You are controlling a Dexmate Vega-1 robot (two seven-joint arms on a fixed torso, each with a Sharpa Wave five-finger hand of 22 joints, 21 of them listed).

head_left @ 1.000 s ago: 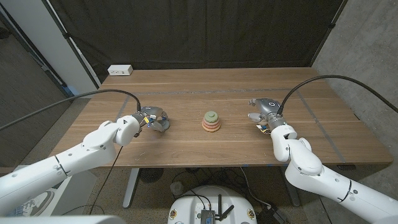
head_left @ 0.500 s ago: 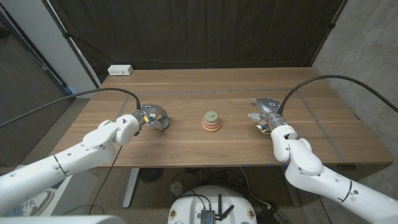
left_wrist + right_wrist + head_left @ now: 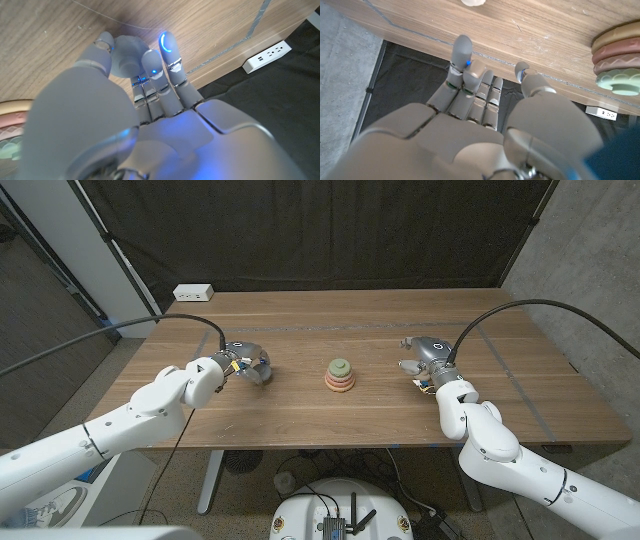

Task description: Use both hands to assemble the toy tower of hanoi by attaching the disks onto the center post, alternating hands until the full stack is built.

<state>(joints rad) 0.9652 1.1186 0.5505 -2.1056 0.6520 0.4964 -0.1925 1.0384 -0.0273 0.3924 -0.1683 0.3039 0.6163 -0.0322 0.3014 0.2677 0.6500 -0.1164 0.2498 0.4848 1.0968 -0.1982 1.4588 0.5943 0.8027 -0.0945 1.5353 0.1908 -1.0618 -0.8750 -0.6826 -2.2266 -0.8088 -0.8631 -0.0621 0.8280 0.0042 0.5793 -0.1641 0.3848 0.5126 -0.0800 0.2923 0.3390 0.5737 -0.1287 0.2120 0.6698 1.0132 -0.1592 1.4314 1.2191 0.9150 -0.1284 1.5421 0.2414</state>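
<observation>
Stacked tower (image 3: 339, 375) at table centre, post upright. Left robot hand (image 3: 244, 366) toward left edge, fingers curled in, holding nothing; tower lies to its right. Right robot hand (image 3: 423, 363) toward right edge, fingers apart, also holding nothing. Left seems marginally farther.

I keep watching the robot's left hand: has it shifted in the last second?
Yes. The left hand has moved slightly farther from the robot, toward the white power strip, beside the stacked tower.

White arms (image 3: 120, 425), grey fingers (image 3: 170, 55) blue-lit, black cables (image 3: 520, 308).
</observation>
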